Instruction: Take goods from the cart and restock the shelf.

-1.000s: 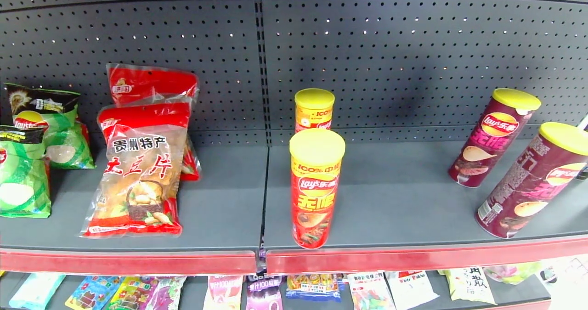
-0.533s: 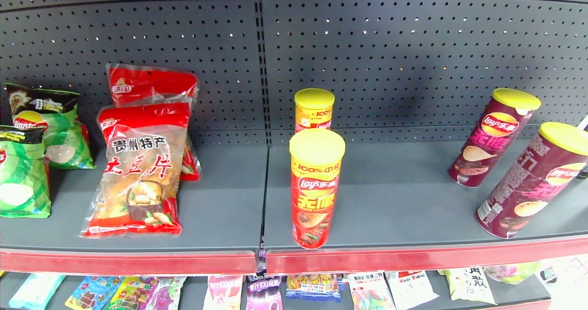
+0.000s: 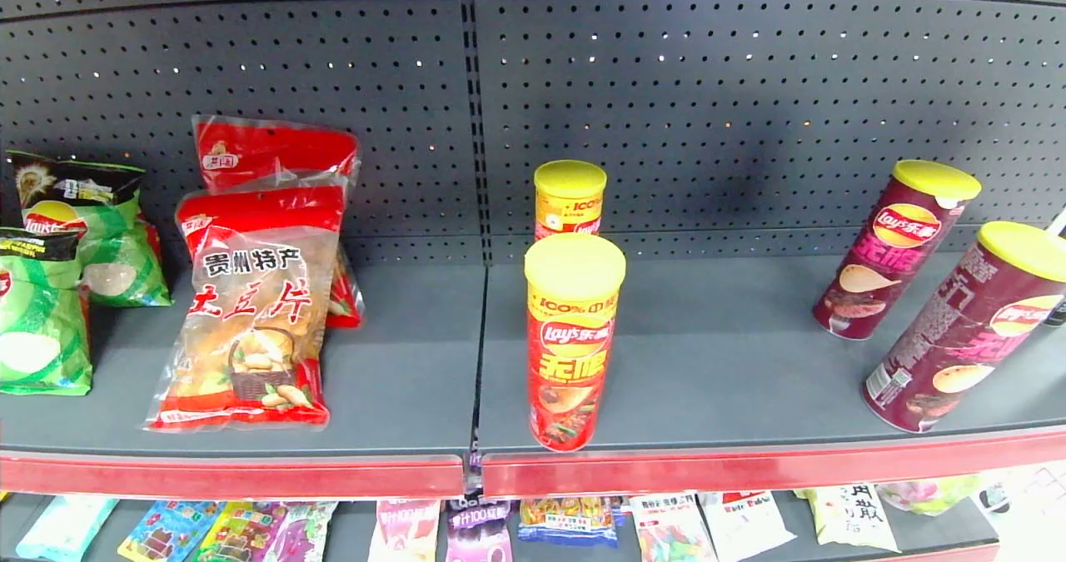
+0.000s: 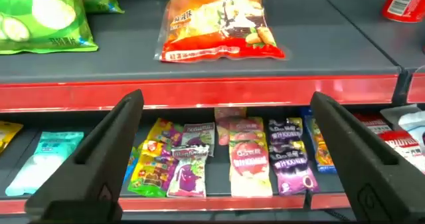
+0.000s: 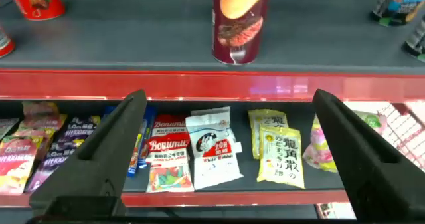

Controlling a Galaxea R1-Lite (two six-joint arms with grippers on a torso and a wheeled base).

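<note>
The grey shelf (image 3: 716, 362) with its red front lip carries two red cans with yellow lids, one at the front (image 3: 573, 341) and one behind (image 3: 570, 197). Two maroon cans (image 3: 904, 246) (image 3: 966, 329) stand at the right. Red potato-chip bags (image 3: 254, 312) and green chip bags (image 3: 50, 295) are at the left. My left gripper (image 4: 226, 101) is open and holds nothing; it faces the shelf lip below a red bag (image 4: 222, 24). My right gripper (image 5: 229, 98) is open too, holding nothing, in front of the lip below a maroon can (image 5: 240, 21).
A lower shelf holds rows of small snack packets (image 3: 575, 520) (image 4: 249, 157) (image 5: 209, 154). A perforated dark back panel (image 3: 749, 112) closes the shelf behind. Bare shelf floor lies between the red cans and the maroon cans.
</note>
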